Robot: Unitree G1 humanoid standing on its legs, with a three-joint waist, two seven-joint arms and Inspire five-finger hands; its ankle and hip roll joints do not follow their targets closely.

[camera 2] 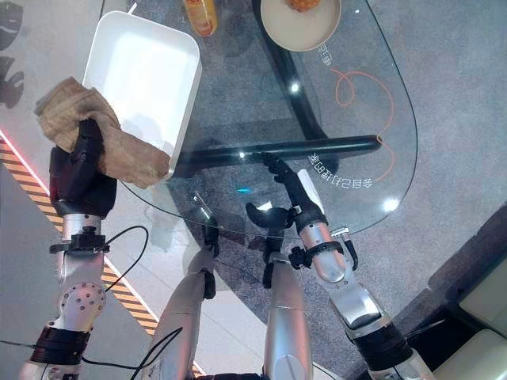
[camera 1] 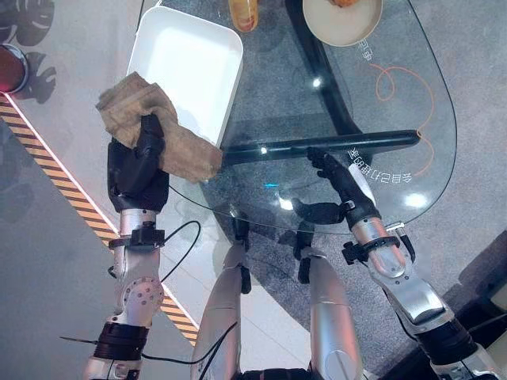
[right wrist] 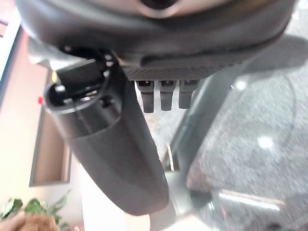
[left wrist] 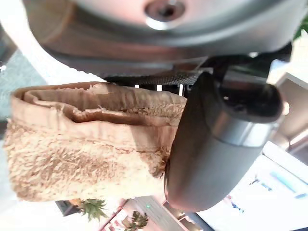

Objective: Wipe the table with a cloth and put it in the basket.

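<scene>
A: Where is the tan cloth (camera 1: pixel 150 127)?

B: Clamped in the left hand (camera 1: pixel 139 162), overlapping the white basket (camera 1: pixel 190 59) rim. Carry it further over the basin, then release (right hand (camera 1: pixel 341 182) hovers, fingers open, above the glass table (camera 1: pixel 396 103)).

White printed characters on the glass table (camera 1: pixel 396 158) cannot be read.

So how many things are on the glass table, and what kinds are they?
Cloths: 1, a tan cloth held by the left robot hand
Trays: 1, a white tray
Plates: 1, a cream plate
Bottles: 1, an orange bottle
Total: 4
</scene>
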